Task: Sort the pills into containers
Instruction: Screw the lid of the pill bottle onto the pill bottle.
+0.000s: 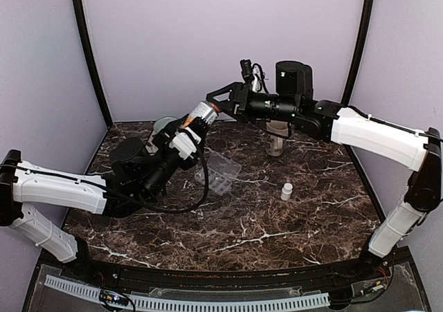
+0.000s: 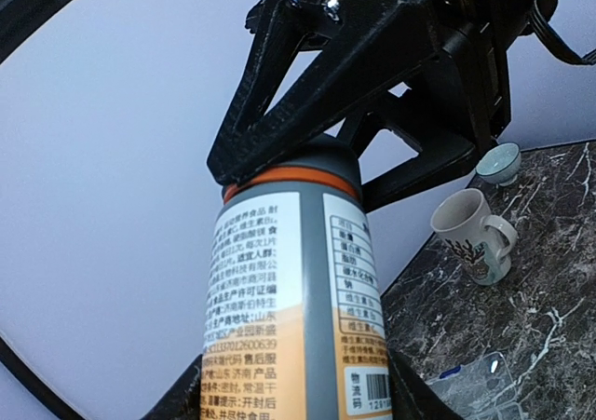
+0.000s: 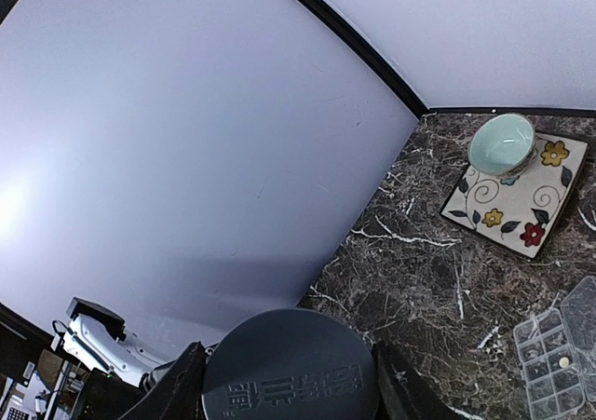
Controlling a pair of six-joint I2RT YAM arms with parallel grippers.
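Observation:
My left gripper (image 1: 184,138) is shut on the body of an orange-and-white labelled pill bottle (image 1: 199,115) and holds it tilted in the air over the back of the table. In the left wrist view the bottle (image 2: 289,308) stands in the lower middle. My right gripper (image 1: 220,105) is shut on the bottle's grey cap (image 3: 291,369), with a finger (image 3: 177,394) on each side of it. The clear pill organizer (image 1: 220,173) lies open on the table below the bottle. It also shows in the right wrist view (image 3: 559,355), with a small pale pill in one cell.
A small white bottle (image 1: 286,191) stands right of the organizer. A patterned mug (image 1: 277,144) stands at the back right. A pale green bowl (image 3: 501,143) sits on a flowered square plate (image 3: 521,196) at the back left. Purple walls close three sides.

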